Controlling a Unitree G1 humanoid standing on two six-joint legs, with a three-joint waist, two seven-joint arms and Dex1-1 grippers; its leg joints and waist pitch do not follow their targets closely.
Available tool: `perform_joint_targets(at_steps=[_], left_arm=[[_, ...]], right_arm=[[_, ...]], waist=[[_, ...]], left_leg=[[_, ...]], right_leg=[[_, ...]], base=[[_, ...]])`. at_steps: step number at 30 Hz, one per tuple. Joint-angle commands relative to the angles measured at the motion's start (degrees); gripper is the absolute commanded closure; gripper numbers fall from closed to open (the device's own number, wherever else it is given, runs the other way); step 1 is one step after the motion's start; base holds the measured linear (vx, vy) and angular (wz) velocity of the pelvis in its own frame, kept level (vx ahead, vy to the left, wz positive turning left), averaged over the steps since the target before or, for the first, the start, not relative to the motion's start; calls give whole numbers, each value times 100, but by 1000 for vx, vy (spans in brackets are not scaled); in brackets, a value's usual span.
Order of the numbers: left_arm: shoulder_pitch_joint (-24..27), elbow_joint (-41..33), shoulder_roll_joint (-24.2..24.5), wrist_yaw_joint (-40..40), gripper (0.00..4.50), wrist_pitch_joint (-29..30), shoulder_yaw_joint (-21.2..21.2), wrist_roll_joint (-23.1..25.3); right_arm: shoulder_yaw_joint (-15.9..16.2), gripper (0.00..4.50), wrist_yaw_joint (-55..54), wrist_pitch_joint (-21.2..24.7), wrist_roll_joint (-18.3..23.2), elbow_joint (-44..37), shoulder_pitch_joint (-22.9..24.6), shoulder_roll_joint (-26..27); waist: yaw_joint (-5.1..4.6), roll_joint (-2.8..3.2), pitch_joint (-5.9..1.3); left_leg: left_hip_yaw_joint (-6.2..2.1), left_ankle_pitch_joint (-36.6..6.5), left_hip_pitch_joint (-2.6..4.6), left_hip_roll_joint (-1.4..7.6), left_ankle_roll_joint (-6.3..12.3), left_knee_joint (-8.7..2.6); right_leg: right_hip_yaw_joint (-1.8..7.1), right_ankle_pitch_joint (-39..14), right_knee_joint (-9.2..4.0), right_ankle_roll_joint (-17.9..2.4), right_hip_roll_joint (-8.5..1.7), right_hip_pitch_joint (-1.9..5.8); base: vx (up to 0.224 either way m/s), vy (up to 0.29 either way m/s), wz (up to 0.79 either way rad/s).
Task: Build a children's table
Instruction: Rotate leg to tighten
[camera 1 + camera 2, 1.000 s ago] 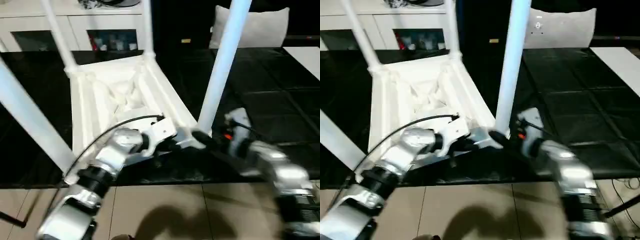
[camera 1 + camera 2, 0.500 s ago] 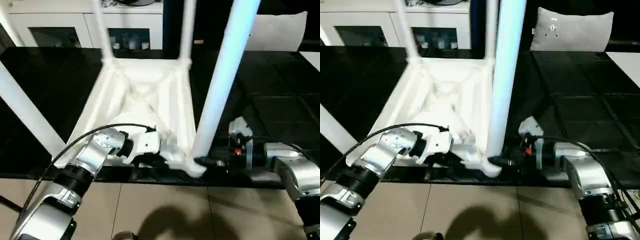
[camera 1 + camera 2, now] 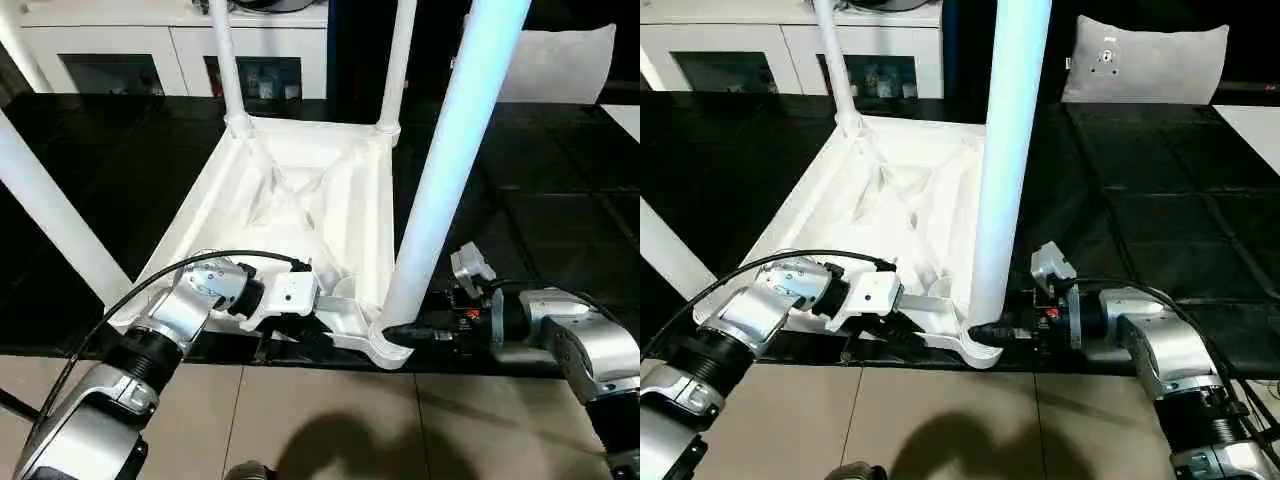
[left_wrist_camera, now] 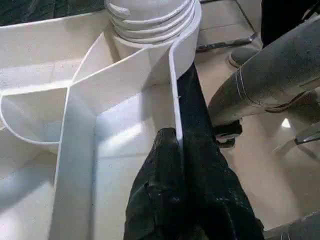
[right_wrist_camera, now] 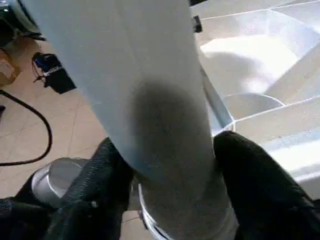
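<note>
The left claw point(image 4: 177, 150) pinched the near rim of the upturned table top point(image 3: 290, 200), which lay on the black mat point(image 3: 560, 230). The right claw point(image 5: 170, 165) straddled the base of the near right leg point(image 3: 450, 170), fingers point(image 5: 250, 175) against it.

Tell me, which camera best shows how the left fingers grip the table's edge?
The left wrist view: the left gripper pinches the table's thin rim between its fingers. The eye views show that arm from above, the pinch hidden beneath it.
</note>
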Motion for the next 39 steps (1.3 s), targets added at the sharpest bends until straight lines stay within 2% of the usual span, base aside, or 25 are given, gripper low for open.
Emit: perform_joint_targets(at_steps=[1, 2, 5, 9, 11, 12, 13, 15, 17, 18, 19, 20, 21, 22, 24, 25, 26, 27, 29, 31, 32, 35, 38, 39], left_arm=[[1, 19, -3, -377, 450, -130, -362, 166], [0, 28, -5, -374, 450, -130, -358, 165], [19, 24, -28, -380, 450, -44, -323, 110], [80, -133, -124, -313, 450, 367, -198, -76], [88, -187, -166, -106, 450, 575, -179, -23], [107, -251, -233, 30, 450, 811, -137, -44], [123, -324, -306, 177, 450, 1086, -95, -63], [146, -426, -439, 387, 450, 1400, -26, -110], [130, -493, -781, 1045, 450, 1847, 132, -123], [115, -483, -841, 1151, 450, 1905, 158, -120], [71, -445, -978, 1424, 450, 2032, 204, -77], [-39, -341, -1263, 2007, 450, 2280, 307, 23], [-44, -336, -1276, 2033, 450, 2291, 312, 28], [-155, -270, -1527, 2511, 450, 2597, 458, 60], [-233, -266, -1703, 2853, 450, 2803, 560, 116], [-255, -270, -1748, 2941, 450, 2829, 572, 149], [-258, -309, -1788, 3015, 450, 2894, 584, 188], [-266, -365, -1861, 3153, 450, 2983, 609, 231], [-261, -374, -1844, 3175, 450, 2960, 584, 275], [-227, -346, -1730, 3200, 450, 2827, 531, 382], [-216, -338, -1696, 3225, 450, 2803, 527, 400], [-193, -322, -1607, 3215, 450, 2726, 518, 421], [-163, -241, -1369, 3007, 450, 2393, 459, 458], [-151, -227, -1324, 2937, 450, 2373, 469, 433]], right_arm=[[-8, 201, 9, 39, 127, -171, -82, -49], [-5, 218, 13, 48, 136, -186, -74, -47], [-14, 227, 39, 102, 188, -251, -27, -37], [-47, 236, -66, 164, 245, -374, 79, 43], [-114, 238, -373, 198, 253, -478, 130, 220], [-129, 239, -737, 237, 132, -472, 112, 364], [-142, 240, -1133, 224, -30, -423, 74, 519], [-196, 240, -1784, 211, -263, -266, -28, 790], [-345, 243, -2878, 313, -533, 61, -231, 1287], [-351, 245, -2994, 327, -563, 99, -257, 1347], [-375, 245, -3256, 361, -615, 186, -318, 1497], [-435, 246, -3865, 393, -751, 413, -477, 1821], [-438, 246, -3893, 393, -758, 424, -484, 1836], [-529, 246, -4722, 339, -1013, 787, -710, 2123], [-676, 246, -5213, 236, -1036, 1113, -887, 2362], [-719, 246, -5264, 174, -994, 1206, -935, 2430], [-768, 246, -5322, 137, -1003, 1260, -966, 2503], [-838, 194, -5464, -7, -1057, 1348, -1032, 2612], [-864, 181, -5452, -80, -1055, 1354, -1052, 2621], [-848, 160, -5154, -222, -1043, 1232, -984, 2512], [-829, 145, -5054, -259, -1038, 1180, -940, 2470], [-809, 133, -4798, -320, -961, 1014, -803, 2338], [-801, 99, -4179, -475, -804, 731, -533, 1932], [-819, 91, -4032, -480, -770, 690, -489, 1816]], waist=[[-19, -82, -351], [-20, -84, -350], [-12, -82, -354], [2, -75, -354], [-9, -62, -342], [-8, -32, -341], [-27, -45, -325], [-100, -55, -293], [-233, -45, -259], [-268, -55, -260], [-304, -77, -267], [-408, -65, -260], [-432, -49, -267], [-473, -53, -283], [-561, -88, -302], [-566, -80, -308], [-554, -78, -323], [-542, -89, -328], [-536, -80, -344], [-462, -68, -410], [-440, -68, -402], [-363, -62, -394], [-303, -74, -368], [-289, -58, -356]], left_leg=[[100, -1132, 171, 18, 371, -302], [100, -1146, 172, 19, 364, -304], [98, -1132, 176, 21, 347, -302], [100, -1105, 179, 21, 343, -303], [97, -1167, 173, 15, 316, -313], [93, -1219, 180, 15, 288, -321], [99, -1295, 182, 19, 249, -335], [83, -1733, 186, -7, 24, -385], [50, -2047, 162, -27, -223, -443], [39, -2134, 167, -36, -262, -445], [33, -2178, 166, -39, -278, -449], [19, -2196, 134, -49, -309, -464], [12, -2178, 131, -50, -333, -463], [7, -2117, 129, -63, -345, -455], [17, -2012, 112, -83, -314, -431], [14, -1967, 109, -87, -272, -419], [42, -1824, 119, -84, -110, -385], [51, -1707, 113, -78, -28, -371], [50, -1517, 98, -81, 24, -359], [70, -823, 108, -75, 267, -275], [71, -722, 96, -80, 333, -273], [85, -692, 109, -76, 460, -260], [83, -1000, 128, -57, 437, -289], [85, -1153, 134, -48, 382, -303]], right_leg=[[-72, 177, -322, -1604, 23, 171], [-71, 153, -325, -1604, 23, 170], [-68, 172, -319, -1599, 26, 172], [-64, 206, -316, -1616, 27, 170], [-68, 96, -326, -1597, 25, 163], [-68, 24, -333, -1585, 22, 157], [-62, -60, -346, -1569, 29, 147], [-54, -826, -406, -1426, 16, 122], [-61, -1548, -450, -1211, 8, 105], [-68, -1726, -471, -1146, 7, 104], [-69, -1812, -481, -1090, 13, 110], [-73, -1795, -491, -1027, 23, 111], [-75, -1769, -490, -1013, 18, 113], [-83, -1677, -487, -999, 24, 117], [-83, -1499, -495, -1030, 35, 119], [-84, -1434, -497, -1045, 35, 119], [-75, -1095, -509, -1105, 52, 119], [-69, -877, -493, -1165, 53, 123], [-75, -604, -466, -1212, 58, 147], [-74, 620, -362, -1419, 90, 176], [-83, 812, -346, -1451, 97, 184], [-87, 1024, -337, -1482, 88, 190], [-85, 513, -384, -1413, 74, 199], [-85, 271, -402, -1389, 67, 179]], base=[[0, 0, 0], [0, 0, 0], [0, 0, 0], [0, 0, 0], [0, 0, 0], [0, 0, 0], [0, 0, 0], [0, 0, 0], [0, 0, 0], [0, 0, 0], [0, 0, 0], [0, 0, 0], [0, 0, 0], [0, 0, 0], [0, 0, 0], [0, 0, 0], [0, 0, 0], [0, 0, 0], [0, 0, 0], [0, 0, 0], [0, 0, 0], [0, 0, 0], [0, 0, 0], [0, 0, 0]])
